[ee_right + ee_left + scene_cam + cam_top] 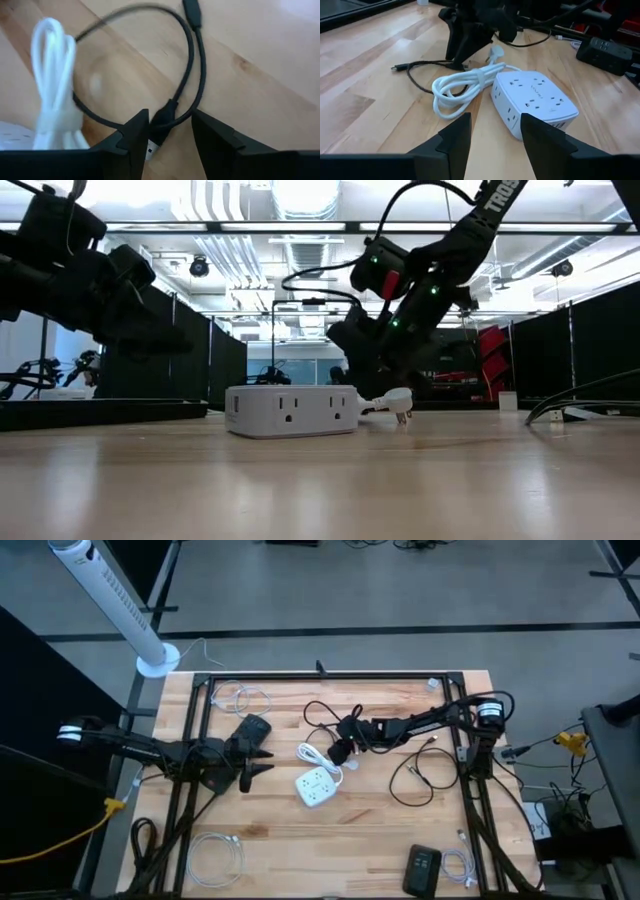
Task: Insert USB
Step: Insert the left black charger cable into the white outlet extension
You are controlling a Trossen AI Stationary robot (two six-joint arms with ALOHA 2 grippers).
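Your right gripper [340,752] sits just right of centre in the high view, low over the wooden table [380,830], its fingers [135,135] parted a narrow way; between them lies the black USB plug [161,122] with its metal tip showing, but you cannot tell whether the pads are touching it; its black cable [192,75] loops up toward the top of the right wrist frame; the white power strip [318,785] rests flat on the table just below and left of that gripper in the high view, its bundled white cord [322,760] coiled beside it, the white plug lying at the strip's right in the low view; your left gripper [262,762] sits left of centre in the high view, raised off the table as the low view's upper left shows, pointing at the strip; its fingers [454,142] stand apart with nothing between them, the strip in plain sight beyond
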